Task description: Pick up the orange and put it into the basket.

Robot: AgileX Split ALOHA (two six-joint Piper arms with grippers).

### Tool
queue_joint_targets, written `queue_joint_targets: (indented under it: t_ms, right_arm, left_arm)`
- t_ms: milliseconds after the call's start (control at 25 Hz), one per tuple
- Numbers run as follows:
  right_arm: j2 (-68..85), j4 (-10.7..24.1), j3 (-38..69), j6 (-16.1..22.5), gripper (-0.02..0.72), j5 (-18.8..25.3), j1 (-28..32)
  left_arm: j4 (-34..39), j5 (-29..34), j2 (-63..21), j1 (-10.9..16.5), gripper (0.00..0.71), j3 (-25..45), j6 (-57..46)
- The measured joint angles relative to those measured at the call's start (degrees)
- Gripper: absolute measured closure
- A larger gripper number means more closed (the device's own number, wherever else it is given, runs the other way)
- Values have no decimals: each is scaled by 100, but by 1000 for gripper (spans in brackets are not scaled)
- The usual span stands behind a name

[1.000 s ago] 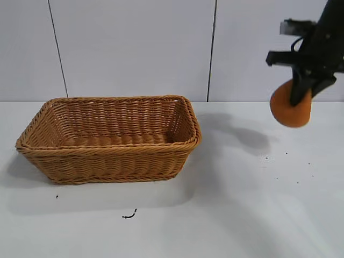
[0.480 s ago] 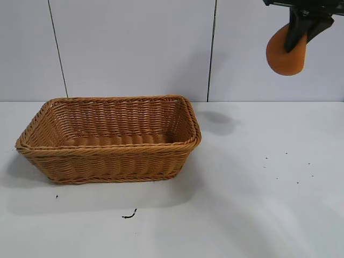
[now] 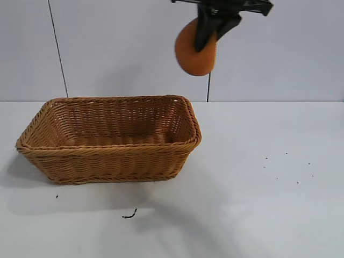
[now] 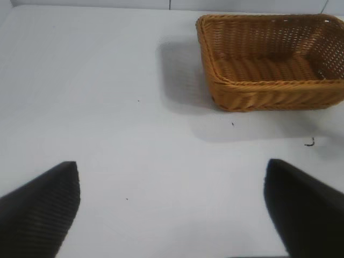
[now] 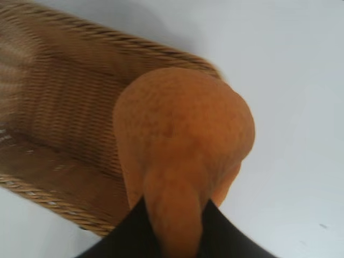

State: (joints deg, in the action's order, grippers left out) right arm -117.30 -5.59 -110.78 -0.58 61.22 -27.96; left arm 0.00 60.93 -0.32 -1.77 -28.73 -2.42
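My right gripper (image 3: 207, 33) is shut on the orange (image 3: 194, 49), a dull orange-brown lump hanging rounded end down, high above the basket's right end. In the right wrist view the orange (image 5: 183, 140) fills the middle, its narrow tip pinched between my black fingers (image 5: 134, 234), with the basket (image 5: 64, 97) below it. The tan wicker basket (image 3: 110, 161) stands at the table's left and has nothing in it. It also shows in the left wrist view (image 4: 269, 91). My left gripper (image 4: 172, 209) is open over bare table, away from the basket, and out of the exterior view.
White table (image 3: 258, 204) with a small dark scrap (image 3: 129, 215) in front of the basket and a few dark specks (image 3: 285, 166) at the right. A white panelled wall (image 3: 118, 48) stands behind.
My right gripper has carried the orange up and then leftward, from the right edge of the table to above the basket's right end. The basket has not moved.
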Motion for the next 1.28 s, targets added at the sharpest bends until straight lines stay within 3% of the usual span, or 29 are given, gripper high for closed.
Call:
queue_joint_targets:
  t_ms: [280, 440, 520, 640, 720, 760, 880, 1040, 1200, 1280]
  right_arm:
    - [-852, 22, 0, 58, 671, -748, -728]
    - [-1366, 33, 0, 369, 671, -1239, -763]
    - [-1540, 65, 0, 526, 664, -1251, -763]
    - [-1655, 58, 0, 562, 522, -1147, -763]
    - [-1655, 45, -25, 542, 312, -1069, -763]
    - [-1655, 45, -25, 542, 312, -1069, -763]
    - [-1650, 40, -394, 363, 64, -663, -763]
    - [-1650, 122, -1102, 343, 29, -107, -763]
    - [-1646, 398, -1910, 330, 29, 613, -743]
    - [-1625, 559, -2197, 330, 29, 748, -673]
  left_arm:
    - [0, 0, 0, 0, 44, 0, 0]
    - [0, 0, 0, 0, 44, 0, 0]
    - [0, 0, 0, 0, 44, 0, 0]
    - [0, 0, 0, 0, 44, 0, 0]
    - [0, 0, 0, 0, 44, 0, 0]
    - [0, 0, 0, 0, 44, 0, 0]
    - [0, 0, 0, 0, 44, 0, 0]
    - [0, 0, 0, 0, 44, 0, 0]
    - [0, 0, 0, 0, 44, 0, 0]
    - [0, 0, 0, 0, 44, 0, 0]
